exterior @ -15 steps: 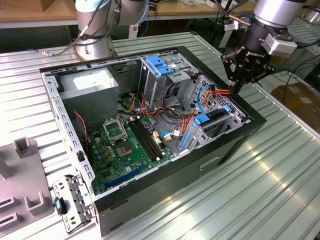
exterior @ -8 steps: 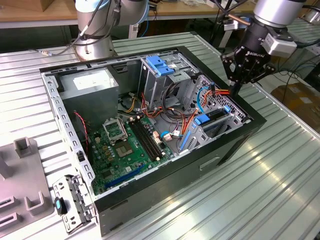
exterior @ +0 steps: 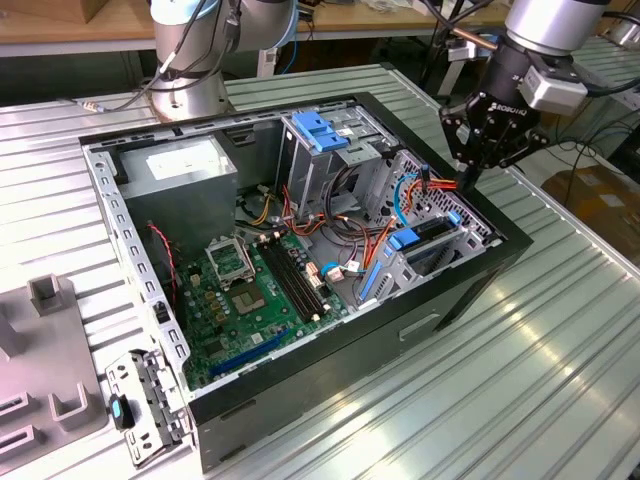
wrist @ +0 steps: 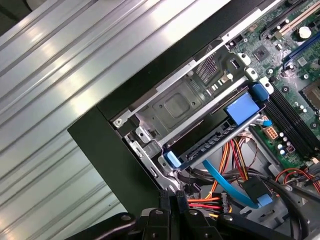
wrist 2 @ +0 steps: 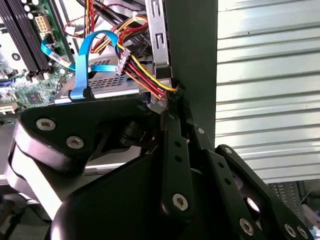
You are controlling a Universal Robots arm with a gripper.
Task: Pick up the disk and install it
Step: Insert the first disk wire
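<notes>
Tool (wrist 2: 172, 107) fingers pinched together, holding the power plug (wrist 2: 122, 62) by the disk (wrist: 215, 137); my push could snag wires.

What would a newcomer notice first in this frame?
An open computer case lies on a ribbed metal table, its green motherboard exposed. The black gripper hangs over the case's corner at the exterior view's right, close to red and yellow power wires beside a blue-tabbed drive bay.

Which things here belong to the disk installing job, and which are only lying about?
Job: hand; disk, sitting in the drive bay; computer case.
Lying about: metal bracket and grey block, both on the table beside the case.
</notes>
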